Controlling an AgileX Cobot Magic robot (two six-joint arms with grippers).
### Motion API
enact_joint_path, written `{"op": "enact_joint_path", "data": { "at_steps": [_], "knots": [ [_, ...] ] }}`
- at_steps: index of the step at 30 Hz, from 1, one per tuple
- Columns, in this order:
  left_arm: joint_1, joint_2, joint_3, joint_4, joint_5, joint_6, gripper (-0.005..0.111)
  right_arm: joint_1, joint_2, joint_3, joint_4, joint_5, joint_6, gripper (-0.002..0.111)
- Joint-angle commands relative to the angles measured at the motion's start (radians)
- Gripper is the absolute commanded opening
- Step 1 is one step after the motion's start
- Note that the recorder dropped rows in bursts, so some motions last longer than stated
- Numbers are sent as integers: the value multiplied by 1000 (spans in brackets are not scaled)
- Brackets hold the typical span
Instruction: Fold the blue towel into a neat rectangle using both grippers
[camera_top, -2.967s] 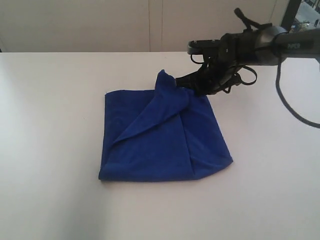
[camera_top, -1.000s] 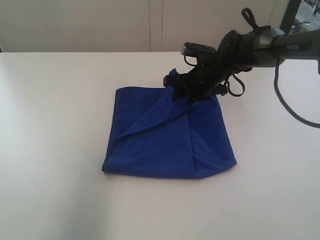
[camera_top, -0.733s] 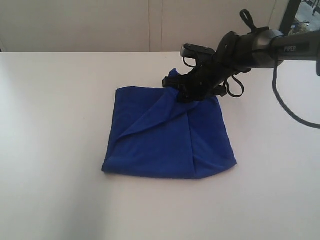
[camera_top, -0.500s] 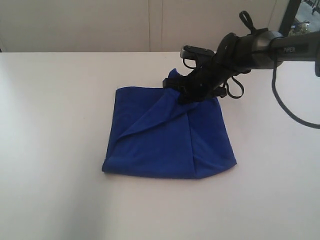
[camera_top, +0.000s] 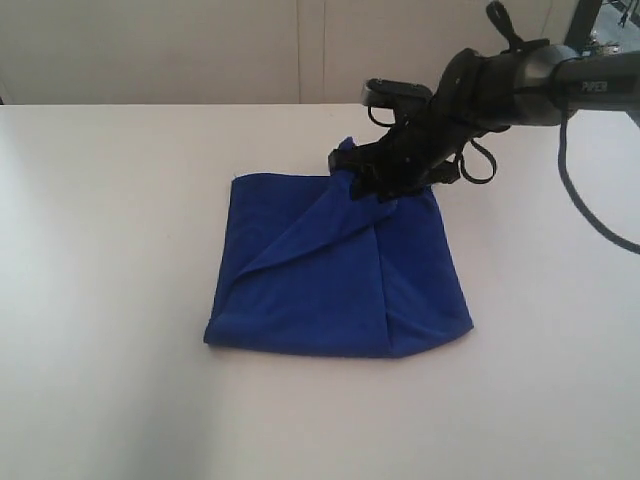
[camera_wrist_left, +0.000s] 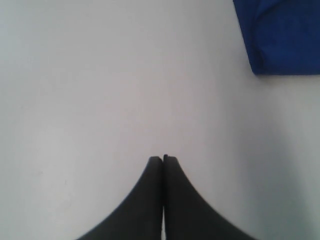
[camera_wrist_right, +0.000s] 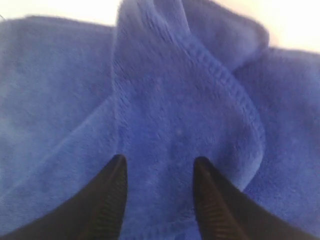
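We are reading "PIPER" on the right arm (camera_top: 598, 87).
We are watching the right gripper (camera_wrist_right: 160, 165) spreading its fingers wide over a raised fold of the blue towel (camera_top: 330, 280), which is lying on the white table (camera_top: 110, 260). The left gripper (camera_wrist_left: 163, 159) is hovering with its fingers pressed together.

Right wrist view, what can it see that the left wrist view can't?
Only the right wrist view shows the right gripper, fingers spread apart, close above a bunched fold of the blue towel with its stitched edge. Only the left wrist view shows the left gripper, fingers shut together, over bare white table. Both show the blue towel, though the left wrist view catches just one corner.
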Motion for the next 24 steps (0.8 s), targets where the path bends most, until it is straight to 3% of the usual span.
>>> {"op": "enact_joint_path", "data": {
  "at_steps": [1, 5, 10, 11, 24],
  "knots": [
    [0, -8, 3, -5, 7, -3, 0, 1, 36, 3, 2, 9, 4, 42],
    [0, -8, 3, -5, 7, -3, 0, 1, 54, 3, 3, 9, 4, 34],
    [0, -8, 3, -5, 7, -3, 0, 1, 60, 3, 5, 11, 4, 2],
    [0, -8, 3, -5, 7, -3, 0, 1, 51, 3, 5, 7, 6, 0],
    [0, -8, 3, -5, 7, -3, 0, 1, -89, 1, -9, 45, -2, 0]
  ]
}}
